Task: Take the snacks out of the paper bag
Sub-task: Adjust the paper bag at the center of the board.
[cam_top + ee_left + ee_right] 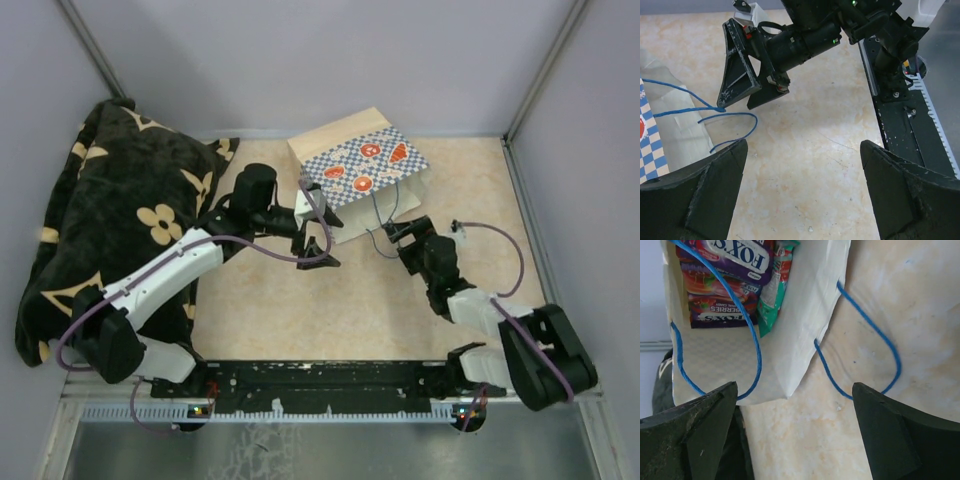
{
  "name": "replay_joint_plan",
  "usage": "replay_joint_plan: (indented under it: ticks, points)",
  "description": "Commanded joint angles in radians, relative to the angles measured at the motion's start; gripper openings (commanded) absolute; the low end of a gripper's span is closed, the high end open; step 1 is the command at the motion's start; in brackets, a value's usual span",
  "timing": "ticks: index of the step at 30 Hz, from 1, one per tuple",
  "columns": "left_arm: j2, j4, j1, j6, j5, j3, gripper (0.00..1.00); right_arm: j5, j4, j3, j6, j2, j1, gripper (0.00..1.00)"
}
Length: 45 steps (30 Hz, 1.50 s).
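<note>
The paper bag [362, 172] lies on its side at the back of the table, its mouth facing the arms and its blue string handles [385, 222] trailing onto the tabletop. Through the mouth, the right wrist view shows snacks inside the paper bag [805, 315]: purple-pink packets [722, 270] stacked together and a teal packet [774, 292] beside them. My right gripper [795, 435] is open just in front of the bag's mouth with part of a blue string handle between its fingers. My left gripper [802, 195] is open too, over bare table beside the bag [660, 145]. In the top view, the left gripper [320, 246] and right gripper [398, 236] flank the handles.
A black floral blanket [130, 215] is heaped along the left side of the table. Grey walls close in the back and sides. The arms' black base rail [320, 378] runs along the near edge. The right arm's gripper [747, 85] appears close ahead in the left wrist view.
</note>
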Motion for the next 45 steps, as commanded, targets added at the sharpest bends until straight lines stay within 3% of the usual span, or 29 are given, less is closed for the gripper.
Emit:
replay_joint_plan:
  ticks: [1,6,9,12,15,17,22,26,28,33,39,45]
  points:
    - [0.03,-0.095,0.023,0.076,0.047,0.041,0.99,0.076,0.279,0.039,0.16,0.153,0.06,0.95]
    - [0.052,-0.138,0.092,0.133,0.128,0.086,1.0,0.033,0.535,0.066,0.255,0.372,0.034,0.82]
    - [0.08,-0.068,0.096,0.045,0.031,0.119,0.99,-0.034,0.603,0.071,0.234,0.419,0.025,0.77]
    - [0.136,0.029,0.035,-0.03,-0.279,0.136,0.99,-0.078,0.479,0.084,0.156,0.35,0.025,0.77]
    - [0.191,0.161,-0.08,0.076,-0.711,0.1,0.99,-0.042,0.386,0.028,0.066,0.197,0.017,0.85]
    - [0.226,0.332,-0.119,0.148,-0.859,0.047,0.99,-0.009,0.273,0.001,0.024,0.063,-0.007,0.94]
    - [0.314,0.548,-0.153,0.277,-0.973,0.004,0.99,-0.013,-0.095,-0.007,-0.064,-0.249,-0.168,0.99]
    - [0.392,0.673,-0.177,0.372,-0.986,-0.004,0.99,-0.139,-0.212,-0.004,-0.117,-0.368,-0.355,0.99]
    - [0.43,0.706,-0.188,0.405,-1.003,0.012,0.99,-0.148,-0.24,-0.003,-0.143,-0.38,-0.372,0.99]
    - [0.431,0.688,-0.205,0.389,-0.993,0.039,0.99,-0.157,-0.227,-0.019,-0.147,-0.389,-0.374,0.99]
    - [0.492,0.109,-0.207,0.426,-0.933,0.315,0.99,-0.136,-0.259,-0.002,-0.201,-0.382,-0.371,0.99]
    - [0.48,-0.145,-0.213,0.479,-0.868,0.393,0.99,-0.139,-0.251,-0.001,-0.206,-0.367,-0.372,0.99]
